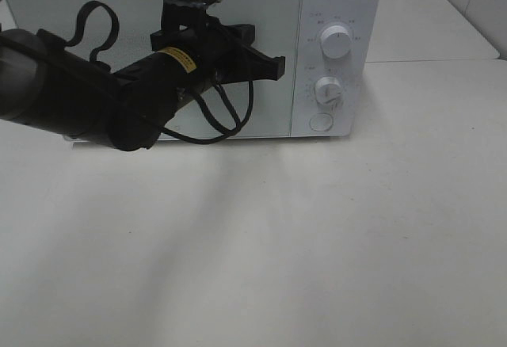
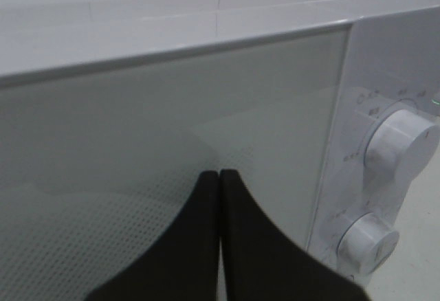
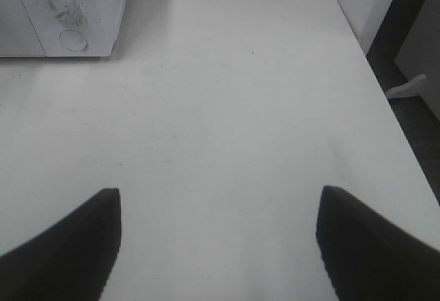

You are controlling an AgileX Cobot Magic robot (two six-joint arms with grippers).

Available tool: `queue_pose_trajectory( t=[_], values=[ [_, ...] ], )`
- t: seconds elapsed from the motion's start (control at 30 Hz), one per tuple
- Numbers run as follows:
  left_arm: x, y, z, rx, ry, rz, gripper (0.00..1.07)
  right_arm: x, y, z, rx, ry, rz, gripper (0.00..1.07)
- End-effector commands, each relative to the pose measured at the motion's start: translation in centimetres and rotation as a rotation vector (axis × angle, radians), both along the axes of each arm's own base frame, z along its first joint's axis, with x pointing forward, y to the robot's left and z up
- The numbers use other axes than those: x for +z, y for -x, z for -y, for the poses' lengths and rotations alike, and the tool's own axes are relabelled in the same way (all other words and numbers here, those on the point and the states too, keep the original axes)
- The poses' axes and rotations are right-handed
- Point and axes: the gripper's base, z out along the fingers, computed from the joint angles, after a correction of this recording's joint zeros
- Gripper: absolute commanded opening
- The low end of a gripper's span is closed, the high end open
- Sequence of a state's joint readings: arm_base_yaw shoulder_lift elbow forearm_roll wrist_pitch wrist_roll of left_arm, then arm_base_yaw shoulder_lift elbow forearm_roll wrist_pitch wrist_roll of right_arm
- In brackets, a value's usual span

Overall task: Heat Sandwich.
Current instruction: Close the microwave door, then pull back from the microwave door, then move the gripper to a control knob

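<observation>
Microwave: white, box-shaped, upright at the rear of the table, front facing the camera. Door: closed, pale, dot-patterned; the interior cannot be made out through it. Control panel right of door: upper knob, lower knob, round button beneath.

Microwave door partly behind left arm
</observation>
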State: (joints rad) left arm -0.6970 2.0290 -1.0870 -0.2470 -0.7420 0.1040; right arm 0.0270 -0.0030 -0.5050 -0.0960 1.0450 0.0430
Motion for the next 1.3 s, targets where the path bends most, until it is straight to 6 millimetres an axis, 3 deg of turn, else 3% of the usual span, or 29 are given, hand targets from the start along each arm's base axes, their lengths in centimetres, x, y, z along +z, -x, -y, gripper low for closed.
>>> queue_pose_trajectory(
  t=[0.03,0.27,0.53,0.6,0.63,0.67,0.7,0.8,1.3],
  values=[
    [0.7,0.2,-0.8,0.045,0.032,-0.012,0.00,0.0,0.4,0.0,-0.008,-0.003,0.038,0.75],
    [1.7,2.4,-1.5,-0.002,-0.007,-0.084,0.00,0.0,0.4,0.0,-0.008,-0.003,0.038,0.75],
    [2.0,4.8,-2.2,-0.106,-0.189,-0.359,0.03,0.0,0.4,0.0,-0.008,-0.003,0.038,0.75],
    [2.1,5.5,-2.5,-0.130,-0.238,-0.421,0.17,0.0,0.4,0.0,-0.008,-0.003,0.038,0.75],
    [2.3,6.1,-2.8,-0.147,-0.277,-0.487,0.41,0.0,0.4,0.0,-0.008,-0.003,0.038,0.75],
    [2.4,6.4,-2.9,-0.153,-0.292,-0.516,0.58,0.0,0.4,0.0,-0.008,-0.003,0.038,0.75],
    [2.4,6.4,-2.9,-0.153,-0.292,-0.516,0.58,0.0,0.4,0.0,-0.008,-0.003,0.038,0.75],
    [2.6,7.4,-3.4,-0.175,-0.346,-0.599,1.01,0.0,0.4,0.0,-0.008,-0.003,0.038,0.75],
    [5.4,11.3,-6.9,-0.191,-0.569,-0.855,0.99,0.0,0.4,0.0,-0.008,-0.003,0.038,0.75]
  ],
)
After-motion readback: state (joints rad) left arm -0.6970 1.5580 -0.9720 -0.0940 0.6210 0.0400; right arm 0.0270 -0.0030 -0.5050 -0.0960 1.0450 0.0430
